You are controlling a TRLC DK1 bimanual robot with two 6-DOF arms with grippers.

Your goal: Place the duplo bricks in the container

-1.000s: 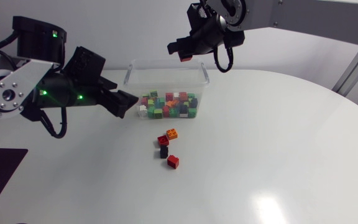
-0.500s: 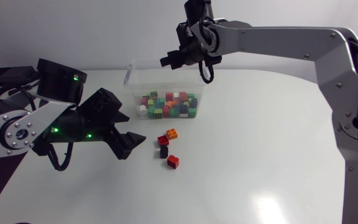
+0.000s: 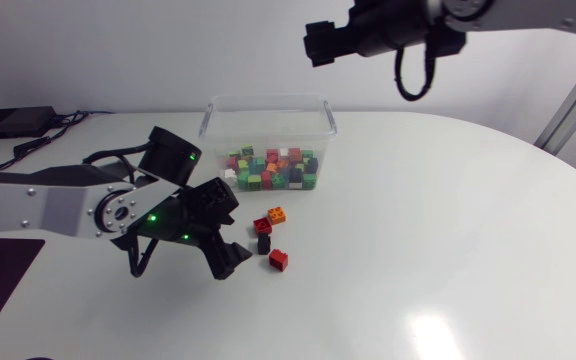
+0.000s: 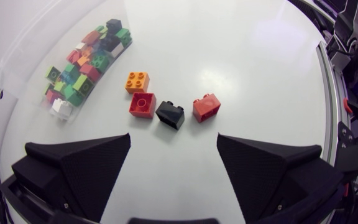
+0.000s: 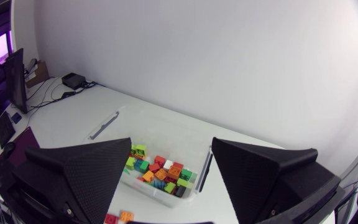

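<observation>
Clear container [image 3: 268, 115] w/ multicolour pile [image 3: 273, 170]; orange brick [image 4: 137, 81], red brick [image 4: 142, 104], black brick [image 4: 169, 115], red-orange brick [image 4: 206, 107] loose ahead of left gripper [image 4: 173, 138]; it & right gripper [image 5: 171, 142] wide open, empty.

Looking down past gripper [image 5: 171, 144] spread wide, holding nothing, onto clear container [image 5: 202, 169] of colourful bricks [image 5: 157, 173] on white counter [image 5: 160, 124], two loose bricks [image 5: 120, 216] nearby.

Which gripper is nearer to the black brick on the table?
Left. The left gripper is open, close beside the black brick; the right gripper is far off, above and beyond the container.
</observation>
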